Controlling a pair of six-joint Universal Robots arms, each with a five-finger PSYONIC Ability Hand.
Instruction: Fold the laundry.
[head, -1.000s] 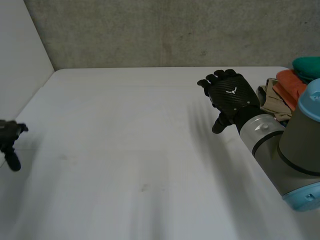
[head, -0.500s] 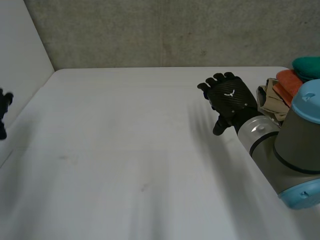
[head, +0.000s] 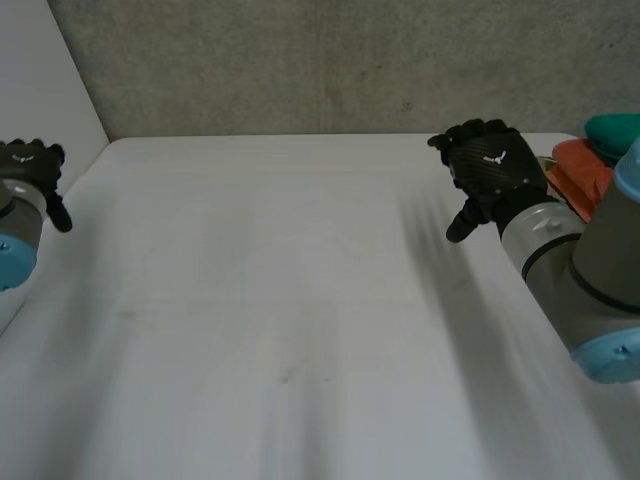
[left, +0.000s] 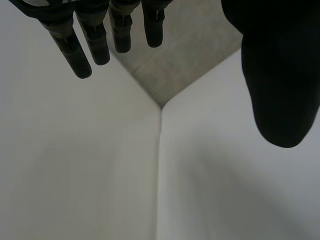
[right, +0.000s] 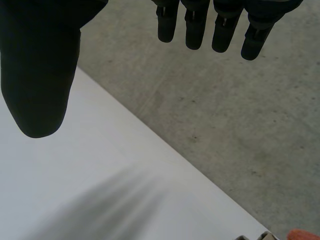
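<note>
Zero pieces folded: the laundry pile (head: 585, 160) sits bunched at the far right edge of the bench (head: 300, 320), with an orange cloth (head: 572, 178) and a teal cloth (head: 618, 130) showing; nothing lies spread on the bare middle.
Left to do: by my judgement all of it, which means taking a piece from the pile, laying it flat and folding it.
Right hand (head: 490, 170): raised over the far right of the bench, just beside the pile.
Right fingers (right: 200, 25): straight and a little spread, thumb standing wide; they hold nothing and touch nothing.
Left hand (head: 35, 165): at the far left edge of the bench, well apart from the pile.
Left fingers (left: 95, 40): straight, close side by side, thumb set wide; empty and touching nothing.
</note>
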